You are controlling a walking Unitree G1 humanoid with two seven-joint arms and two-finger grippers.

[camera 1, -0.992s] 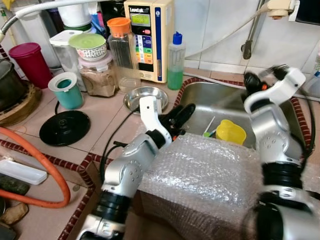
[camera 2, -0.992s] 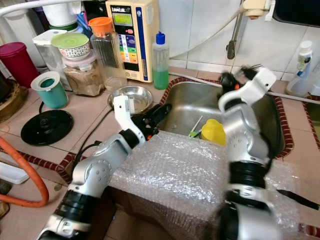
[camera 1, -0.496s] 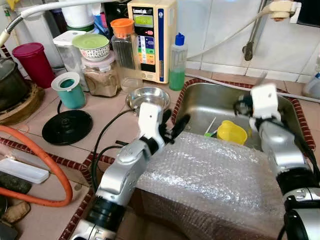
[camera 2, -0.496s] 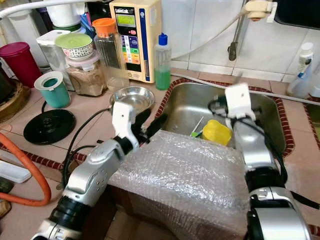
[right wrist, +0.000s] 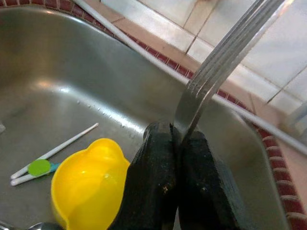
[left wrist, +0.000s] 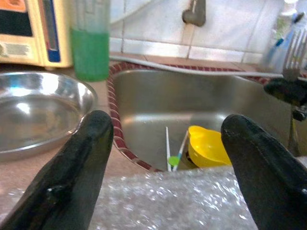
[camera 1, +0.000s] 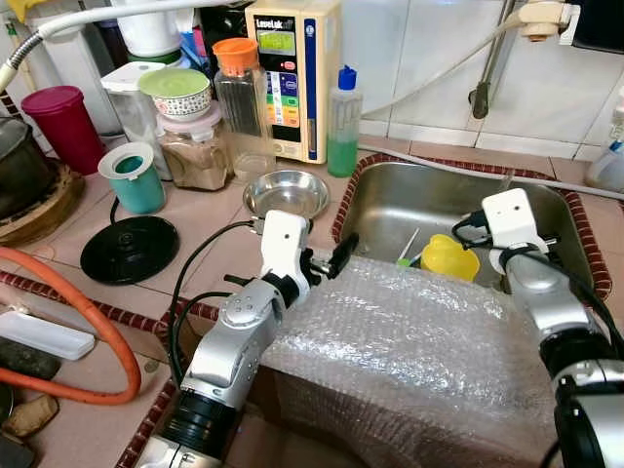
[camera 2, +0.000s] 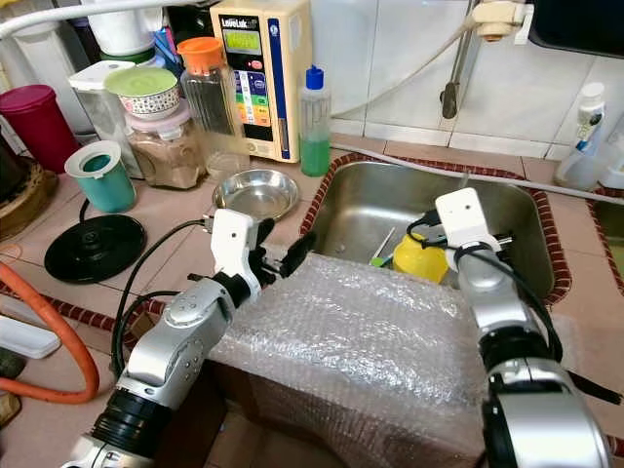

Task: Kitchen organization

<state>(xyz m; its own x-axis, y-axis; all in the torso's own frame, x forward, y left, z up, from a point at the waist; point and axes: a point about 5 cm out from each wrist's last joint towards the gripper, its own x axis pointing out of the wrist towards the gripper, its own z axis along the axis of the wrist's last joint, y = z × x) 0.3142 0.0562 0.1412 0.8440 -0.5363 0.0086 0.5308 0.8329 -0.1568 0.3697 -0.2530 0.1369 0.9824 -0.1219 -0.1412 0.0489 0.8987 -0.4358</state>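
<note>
Steel fork (right wrist: 225,52) is pinched tight in the right gripper (right wrist: 175,139), tines sticking out past the fingertips toward the tiled wall. Compared to a second ago that arm has swung down from up high and now sits low over the sink (camera 1: 409,195), just beside the yellow cup (camera 1: 450,258) at roughly its 3 o'clock. Looks to me like the fork is being lowered into the basin, or about to be dropped somewhere.

Left gripper (left wrist: 168,139) has pulled back a bit and hangs with fingers spread wide and empty over the far left corner of the bubble wrap (camera 1: 409,351). From it, the cup is at about 3 o'clock, and the steel bowl (camera 1: 286,191) sits on the counter at 10 o'clock.
</note>
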